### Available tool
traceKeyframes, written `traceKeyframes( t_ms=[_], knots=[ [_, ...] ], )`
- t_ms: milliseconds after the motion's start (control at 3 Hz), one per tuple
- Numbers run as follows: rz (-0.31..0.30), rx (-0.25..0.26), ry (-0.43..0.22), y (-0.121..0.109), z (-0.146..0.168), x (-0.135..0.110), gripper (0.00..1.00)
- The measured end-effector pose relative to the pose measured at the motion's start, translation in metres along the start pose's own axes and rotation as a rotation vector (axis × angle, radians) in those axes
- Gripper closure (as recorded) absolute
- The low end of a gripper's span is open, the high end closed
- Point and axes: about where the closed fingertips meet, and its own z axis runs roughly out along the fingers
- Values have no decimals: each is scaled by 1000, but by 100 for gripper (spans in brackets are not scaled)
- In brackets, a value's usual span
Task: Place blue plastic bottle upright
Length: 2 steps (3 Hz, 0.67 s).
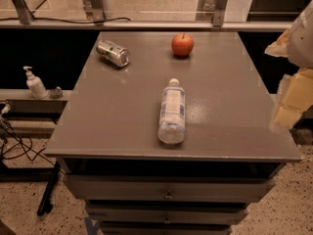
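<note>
Clear ribbed bottle (172, 112) lies flat, centre of surface (112, 111), long axis front-to-back, cap toward apple (182, 44). My jaws off right edge, bottle well to their left. They are fully open.

Find grey table (122, 111) over a stack of drawers (168, 189). At far left, note silver-green can (112, 53) on its side; at far centre-right, red apple (182, 45), well apart. Left of table, on low ledge (19, 103): white pump dispenser (35, 83), upright. At right edge of view, beside table: gripper (288, 104).
</note>
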Motion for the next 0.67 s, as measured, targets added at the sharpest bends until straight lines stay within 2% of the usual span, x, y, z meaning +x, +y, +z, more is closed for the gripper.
traceKeyframes(
  t_ms=[667],
  knots=[
    [-24, 2, -24, -3, 4, -6, 0]
  ],
)
